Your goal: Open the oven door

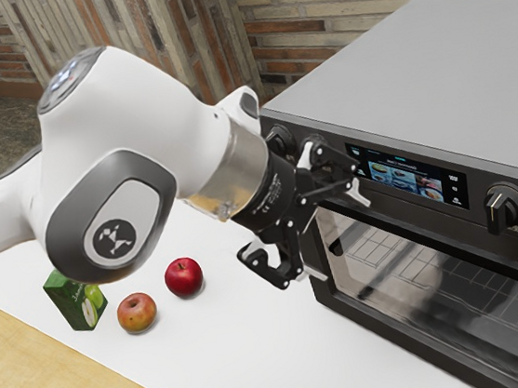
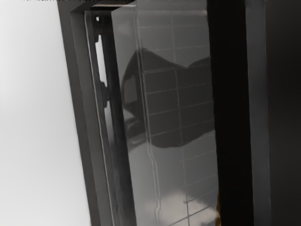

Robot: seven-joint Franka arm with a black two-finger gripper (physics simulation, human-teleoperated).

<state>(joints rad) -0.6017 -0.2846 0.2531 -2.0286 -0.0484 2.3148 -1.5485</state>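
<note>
The oven door [image 1: 429, 285] looks shut at the front of the oven [image 1: 441, 70], near the spread jaws (nothing pinched between them), so the reach seems mostly done, the opening all left.

Exterior view: on the countertop [image 1: 288, 369], the oven [image 1: 431, 62] stands at the view's right, a brick wall [image 1: 331, 3] behind it. On the oven's front, the display [image 1: 405, 180] lies between 2 knobs to its left and 1 knob [image 1: 507, 207] just right. Below is the door [image 1: 420, 293], a wire rack [image 1: 473, 303] behind its glass. Left of the oven: 1 carton [image 1: 70, 304], then 2 apples [image 1: 137, 313], the right-hand 1 farther back.
</note>
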